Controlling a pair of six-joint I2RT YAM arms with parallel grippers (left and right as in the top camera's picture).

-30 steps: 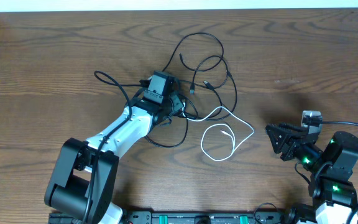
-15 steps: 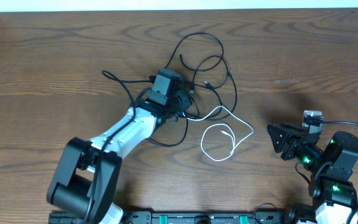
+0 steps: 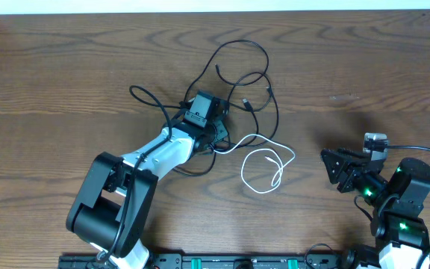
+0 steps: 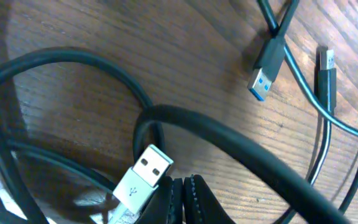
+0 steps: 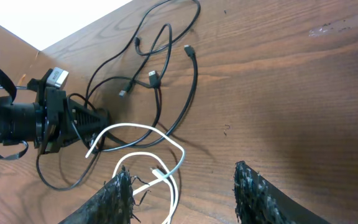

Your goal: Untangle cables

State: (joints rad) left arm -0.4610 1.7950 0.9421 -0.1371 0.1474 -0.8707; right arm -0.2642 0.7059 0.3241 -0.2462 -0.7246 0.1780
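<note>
Left gripper (image 4: 182,193) is pinched fully shut, tips meeting. A white USB plug (image 4: 143,177) lies hard against the left finger, but can't tell whether its cord is actually nipped. It sits right in the knot, with a thick black cable (image 4: 229,140) arching just past the tips and a blue-tongued plug (image 4: 266,71) farther out. The tangle is mid-table (image 3: 66,67): black cables loop far and right of the claw, and the white cable (image 5: 135,126) curls near and right of it. Right gripper (image 3: 328,166) is parked well to the right, jaws apart, nothing in them. The step looks like dragging a strand out of the knot. To do it well, probably keep the pull low and slow along the wood and steer the plug under that arching black cord rather than into it. Best stop if the whole bundle follows, and the idle right claw could pin the black loops. Versus a second ago, the left claw and forearm sit farther right. The black loop on the left has slid right with them, the white coil has tightened leftward, and the right arm is unchanged.
</note>
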